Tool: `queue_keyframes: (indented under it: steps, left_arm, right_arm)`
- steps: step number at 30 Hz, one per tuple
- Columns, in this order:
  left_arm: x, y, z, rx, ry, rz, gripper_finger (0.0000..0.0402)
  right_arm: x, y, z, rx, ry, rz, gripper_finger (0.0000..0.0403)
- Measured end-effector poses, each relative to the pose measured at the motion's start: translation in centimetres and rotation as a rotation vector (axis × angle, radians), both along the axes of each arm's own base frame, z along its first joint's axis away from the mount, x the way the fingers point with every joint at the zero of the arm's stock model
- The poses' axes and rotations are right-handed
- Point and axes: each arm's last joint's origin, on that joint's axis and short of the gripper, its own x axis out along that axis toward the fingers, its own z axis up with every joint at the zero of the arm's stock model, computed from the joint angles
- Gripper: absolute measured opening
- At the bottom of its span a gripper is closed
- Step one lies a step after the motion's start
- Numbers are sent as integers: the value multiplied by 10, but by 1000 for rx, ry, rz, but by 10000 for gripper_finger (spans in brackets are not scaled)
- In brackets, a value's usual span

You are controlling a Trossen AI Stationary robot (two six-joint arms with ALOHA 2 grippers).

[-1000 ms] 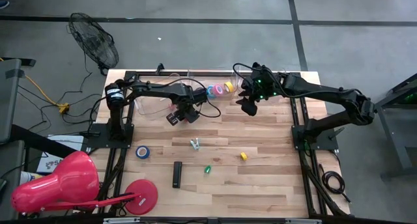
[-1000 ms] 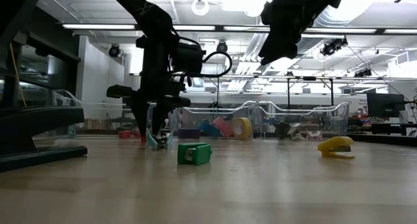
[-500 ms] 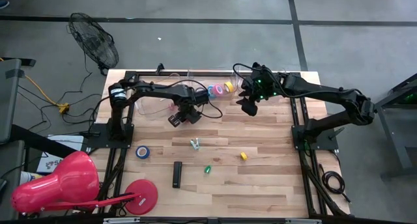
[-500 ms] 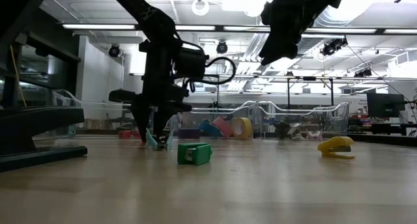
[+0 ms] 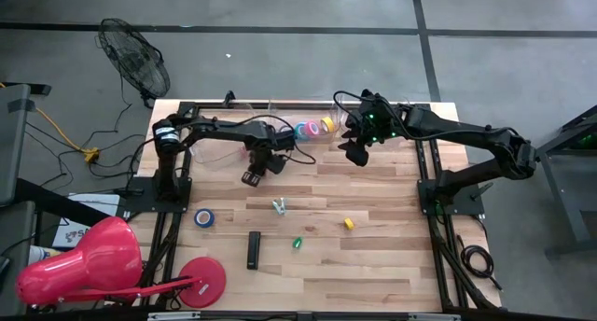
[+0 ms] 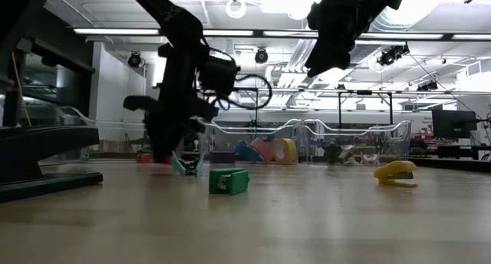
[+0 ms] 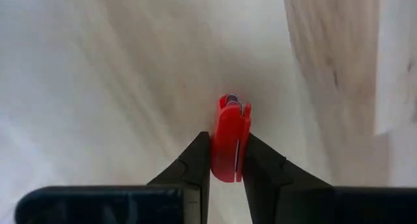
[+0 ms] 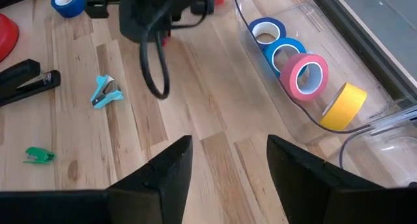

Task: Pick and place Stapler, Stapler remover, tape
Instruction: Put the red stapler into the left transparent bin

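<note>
Jaws of the left gripper [image 7: 227,160] are clamped on a small red stapler, held above the desk [image 5: 373,256] just beside the clear bin [image 8: 365,129]. Jaws of the right gripper [image 8: 228,160] stand apart, holding nothing, near that bin, where blue, pink and yellow tape rolls [image 8: 306,77] sit. No readable writing shows.

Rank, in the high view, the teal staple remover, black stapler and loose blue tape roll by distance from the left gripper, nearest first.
From the left gripper, shut on a small red object:
1. Teal staple remover, mid-table, just beyond the gripper.
2. Loose blue tape roll, toward the left edge.
3. Black stapler, toward the front edge.
</note>
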Motion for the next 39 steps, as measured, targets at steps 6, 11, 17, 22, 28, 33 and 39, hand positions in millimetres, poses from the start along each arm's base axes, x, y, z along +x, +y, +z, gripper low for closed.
queue_keyframes:
  steps: [6, 11, 17, 22, 28, 33, 39]
  left_arm:
    - [-5, -2, 34, 30, -107, 245, 55]
    - [-11, -6, 56, 43, -175, 256, 55]
    - [-19, -7, 74, 81, -222, 434, 55]
    - [-25, -4, 84, 224, -253, 632, 55]
    - [-29, 7, 85, 332, -262, 780, 55]
    - [-39, 26, 88, 339, -268, 934, 55]
    - [-56, 47, 94, 348, -272, 1141, 55]
  right_arm:
    - [0, 0, 0, -2, -1, -2, 188]
    - [0, -1, 0, -21, 1, -4, 188]
    - [0, -1, 0, -37, 8, -17, 188]
    - [0, -1, 0, -37, 8, -18, 188]
    - [0, -1, 0, -37, 8, -18, 188]
    - [0, -1, 0, -35, 7, -20, 188]
    - [0, -1, 0, -34, 7, -20, 188]
